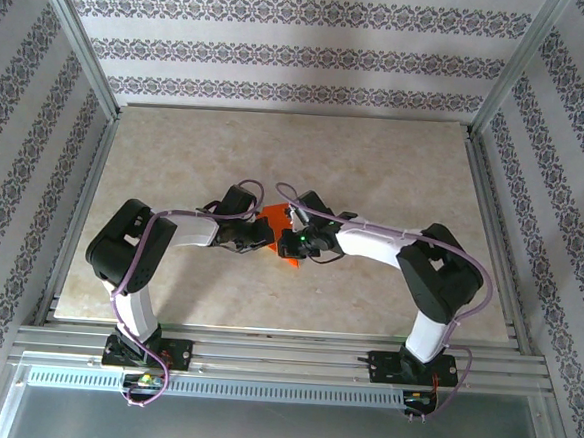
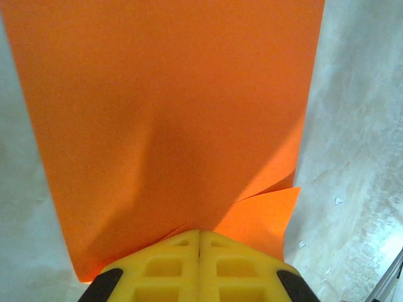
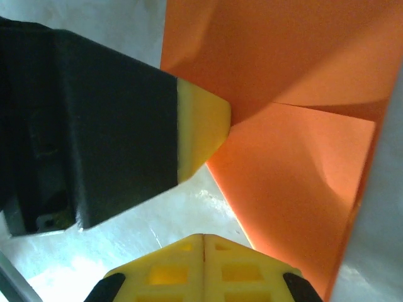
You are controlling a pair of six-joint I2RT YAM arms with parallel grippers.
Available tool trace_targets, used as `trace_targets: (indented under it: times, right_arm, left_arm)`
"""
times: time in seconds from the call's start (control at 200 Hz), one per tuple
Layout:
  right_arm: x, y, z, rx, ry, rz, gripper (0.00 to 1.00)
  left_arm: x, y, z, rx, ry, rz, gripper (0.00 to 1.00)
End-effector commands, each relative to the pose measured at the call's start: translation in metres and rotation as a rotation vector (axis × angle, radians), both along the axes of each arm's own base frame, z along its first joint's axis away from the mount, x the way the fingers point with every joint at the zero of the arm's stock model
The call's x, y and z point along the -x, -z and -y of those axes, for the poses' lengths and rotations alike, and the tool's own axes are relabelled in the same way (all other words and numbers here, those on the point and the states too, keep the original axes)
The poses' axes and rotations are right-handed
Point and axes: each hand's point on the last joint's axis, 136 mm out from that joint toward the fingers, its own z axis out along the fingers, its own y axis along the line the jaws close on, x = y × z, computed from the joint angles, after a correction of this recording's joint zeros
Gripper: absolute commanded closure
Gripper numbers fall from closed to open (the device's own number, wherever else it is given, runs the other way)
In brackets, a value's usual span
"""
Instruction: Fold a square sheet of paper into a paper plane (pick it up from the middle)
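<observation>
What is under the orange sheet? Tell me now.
A folded flap of the same square sheet of paper lies on top of it near the left tool; marble table shows either side. Anything under the sheet's middle is covered.

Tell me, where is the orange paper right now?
In the top view the orange paper sits partly folded mid-table, between the left gripper and the right gripper, both shut beside it.
</observation>
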Motion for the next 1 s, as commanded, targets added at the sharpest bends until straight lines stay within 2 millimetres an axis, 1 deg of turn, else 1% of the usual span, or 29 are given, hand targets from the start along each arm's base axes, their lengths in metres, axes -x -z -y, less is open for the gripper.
trace_targets:
  times: [0.0,0.21,0.39,0.495,0.635,0.824,0.994]
  right_arm:
    - [0.000,0.012,0.000,0.052,-0.009,-0.013,0.95]
    - [-0.005,0.021,-0.004,0.060,0.007,-0.030,0.96]
    - [-0.006,0.028,0.005,0.068,0.034,-0.045,0.96]
    - [-0.001,0.034,0.014,0.073,0.036,-0.068,0.97]
    - [0.012,0.042,0.025,0.063,0.019,-0.102,0.96]
    - [0.023,0.042,0.037,0.008,0.005,-0.117,0.95]
    - [0.032,0.042,0.045,-0.028,0.005,-0.120,0.94]
  left_arm:
    - [0.021,0.040,-0.027,-0.171,-0.024,-0.116,0.95]
    - [0.025,0.049,-0.028,-0.177,-0.019,-0.145,0.95]
    - [0.026,0.052,-0.031,-0.201,-0.016,-0.158,0.95]
    - [0.028,0.056,-0.038,-0.252,-0.010,-0.168,0.95]
    - [0.032,0.063,-0.049,-0.328,0.005,-0.183,0.95]
    - [0.037,0.073,-0.060,-0.394,0.022,-0.202,0.96]
    - [0.038,0.077,-0.061,-0.405,0.027,-0.210,0.96]
